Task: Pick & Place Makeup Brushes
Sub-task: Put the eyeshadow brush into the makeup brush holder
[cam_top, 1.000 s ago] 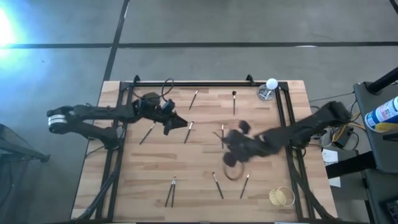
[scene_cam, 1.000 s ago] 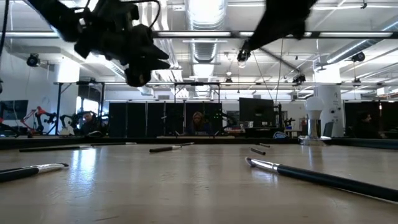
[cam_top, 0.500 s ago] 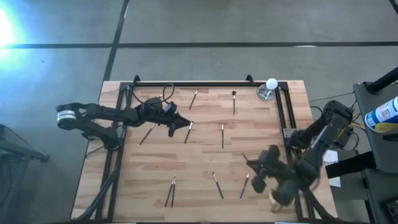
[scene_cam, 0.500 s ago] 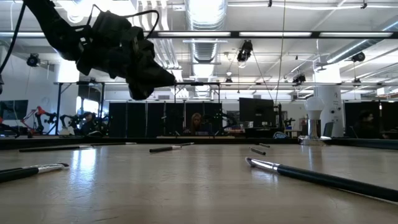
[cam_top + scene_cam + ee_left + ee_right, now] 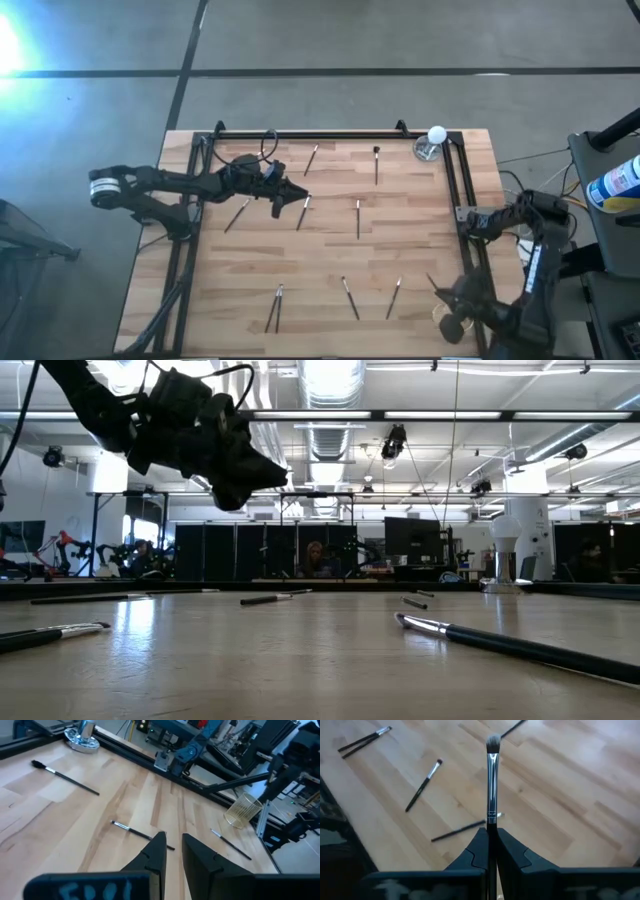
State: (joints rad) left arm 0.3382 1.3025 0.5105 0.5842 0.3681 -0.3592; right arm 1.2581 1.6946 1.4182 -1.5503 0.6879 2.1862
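Several makeup brushes lie flat and scattered on the wooden table, for example one (image 5: 358, 218) near the middle and one (image 5: 349, 297) near the near edge. My right gripper (image 5: 445, 295) hovers over the near right corner, shut on one brush (image 5: 492, 780). My left gripper (image 5: 290, 196) hangs above the table's left half, beside a lying brush (image 5: 304, 211). Its fingers (image 5: 159, 851) are a little apart, with nothing between them. A gold wire cup (image 5: 242, 810) stands at the near right corner. My right gripper pinches the brush between its two fingers, on the dark handle just behind the silvery ferrule (image 5: 491, 822). The brush runs along the fingers and sticks straight out ahead of them, bristle tip (image 5: 493, 741) foremost. It is lifted clear of the table.
A black frame rail (image 5: 452, 180) runs along the table's sides and far edge. A white ball on a metal base (image 5: 434, 140) stands at the far right corner. A pair of brushes (image 5: 274, 307) lies near the near edge. In the low view a long brush (image 5: 500, 643) lies in front.
My right arm has swung from the table's middle toward the near right corner, carrying the brush with it, and now hangs by the wire cup. My left gripper has shifted a little toward the table's right. The lying brushes have stayed where they were.
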